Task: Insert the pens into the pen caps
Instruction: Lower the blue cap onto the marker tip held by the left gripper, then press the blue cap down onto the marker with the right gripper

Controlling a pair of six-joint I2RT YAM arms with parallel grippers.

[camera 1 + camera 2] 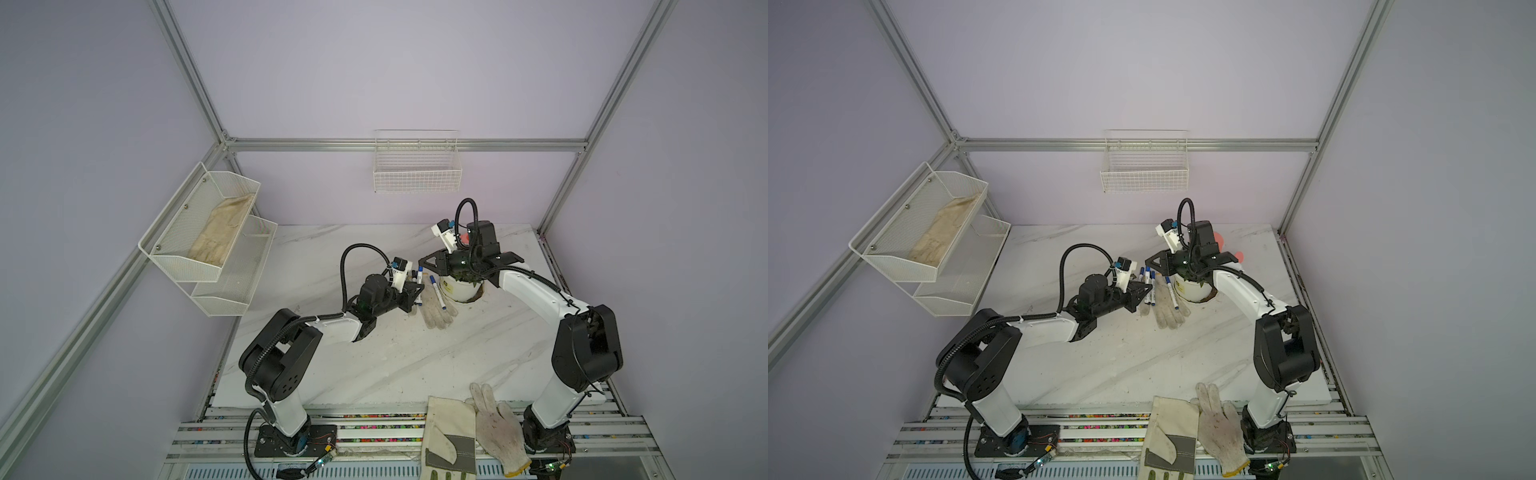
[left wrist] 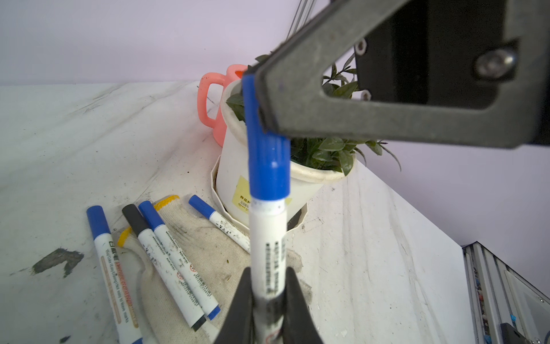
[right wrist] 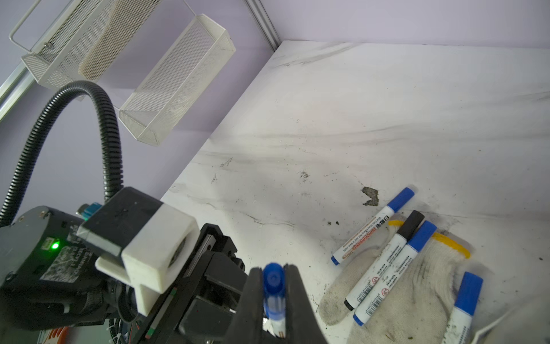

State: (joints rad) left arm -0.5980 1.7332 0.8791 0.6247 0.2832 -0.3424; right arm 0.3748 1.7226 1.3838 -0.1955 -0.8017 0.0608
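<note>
The left gripper [image 2: 268, 286] is clamping the pen [image 2: 268, 235] between its jaws while the right gripper [image 3: 274, 270] is pinching the blue cap [image 3: 272, 278] just beyond them, so pushing off-axis is probably risking a jammed cap or slipping pen.
</note>
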